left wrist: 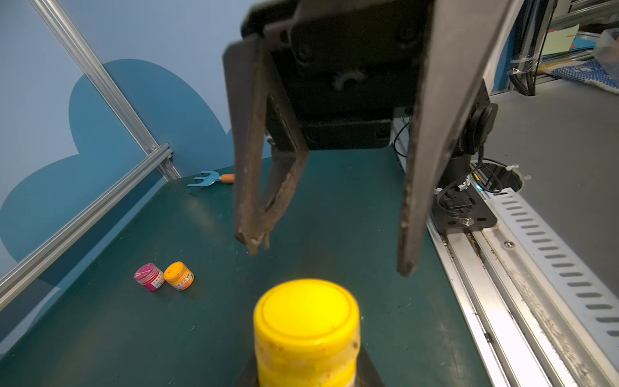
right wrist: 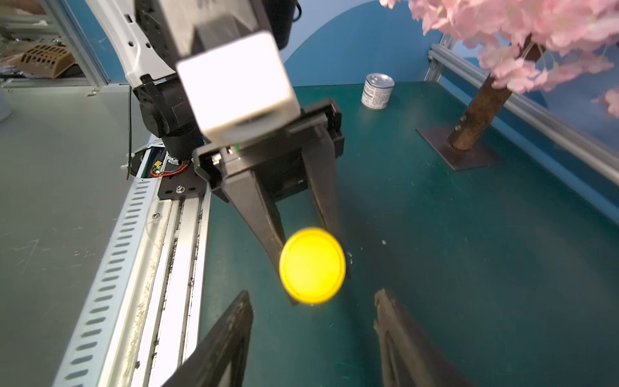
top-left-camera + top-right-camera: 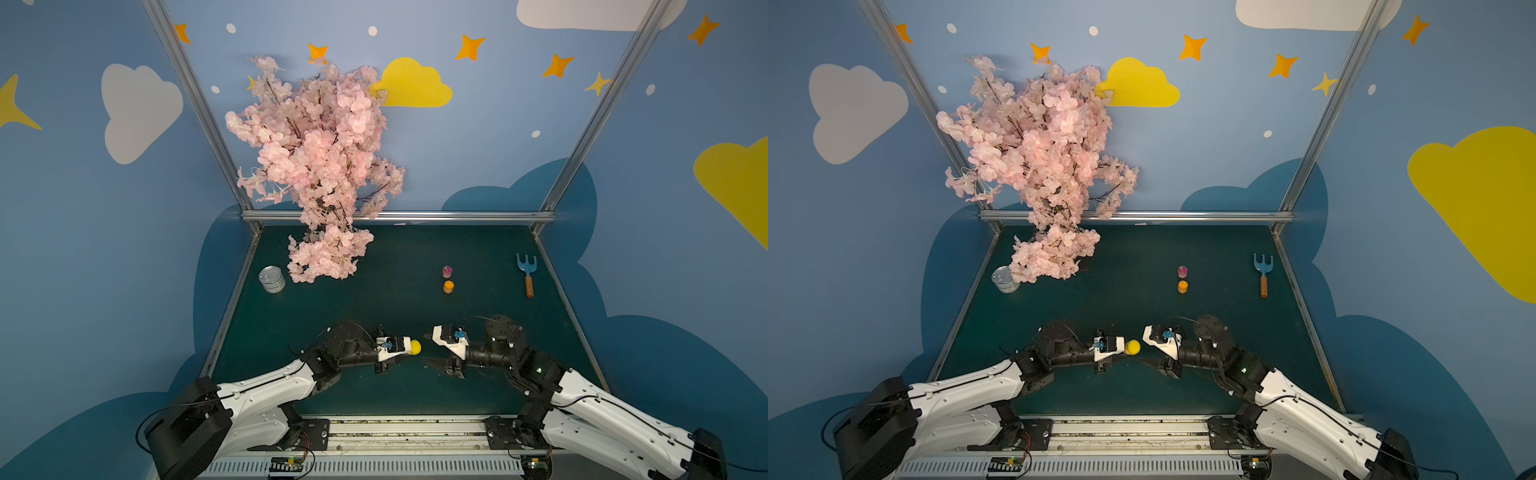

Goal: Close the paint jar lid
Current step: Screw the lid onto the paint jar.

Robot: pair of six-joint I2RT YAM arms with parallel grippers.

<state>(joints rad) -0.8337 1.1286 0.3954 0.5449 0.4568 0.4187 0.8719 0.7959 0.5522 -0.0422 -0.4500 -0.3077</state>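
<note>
My left gripper is shut on the yellow paint jar, holding it above the green table near the front middle. In the left wrist view the jar is close up, with its yellow lid sitting on top. How tightly the lid sits cannot be told. From the right wrist view, the lid faces the camera between the left fingers. My right gripper stands open just in front of the lid, a short gap away, with nothing between its fingers.
A pink jar and an orange jar stand mid-right on the table. A blue hand rake lies at far right and a tin can stands at far left. The pink blossom tree rises at back left. A metal rail borders the front edge.
</note>
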